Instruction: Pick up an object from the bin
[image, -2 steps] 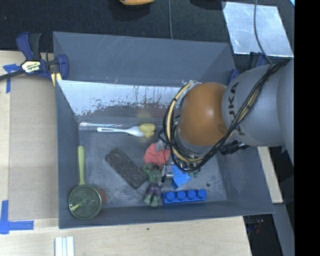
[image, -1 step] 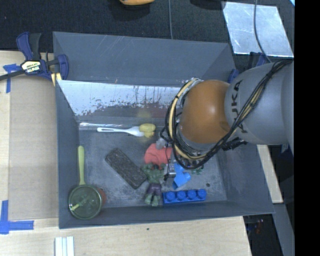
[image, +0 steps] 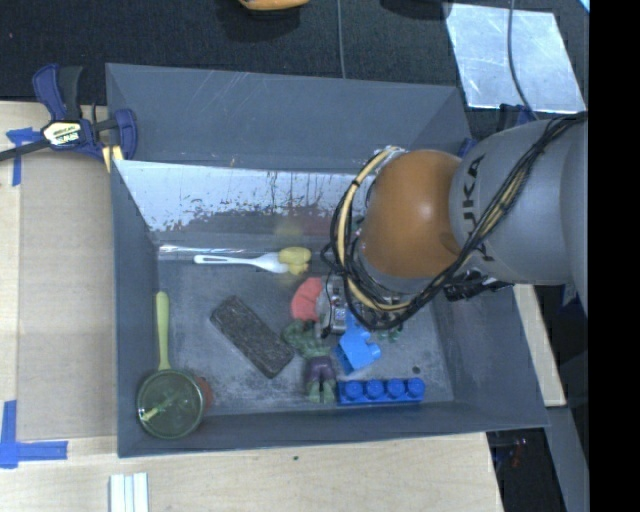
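- The gripper (image: 333, 318) is hanging low over the right-middle of the bin (image: 300, 120), under the arm's orange cover (image: 415, 215). This looks like the reaching step, with nothing lifted yet.
- Whether the gripper is released or clenched I cannot tell; the cover and cables are hiding most of it, and nothing is showing as held.
- Nearest things: a pink rounded object (image: 308, 298) is lying just beside the gripper on its left, and a small blue piece (image: 358, 352) is sitting just below it. Which of the two it is aiming at cannot be told.
- The next move is probably calling for a straight descent onto one of these, closing without dragging in a neighbour.
- Crowding is the likely trouble: a green and purple toy figure (image: 318, 365) is lying close to both, and a blue studded brick (image: 380, 390) is resting along the near wall just beyond.
- Further left, well apart, a dark grey block (image: 252, 335), a white spoon (image: 240, 261) with a yellow lump (image: 295, 260) at its tip, and a green ladle (image: 170, 403) are lying clear of the approach.
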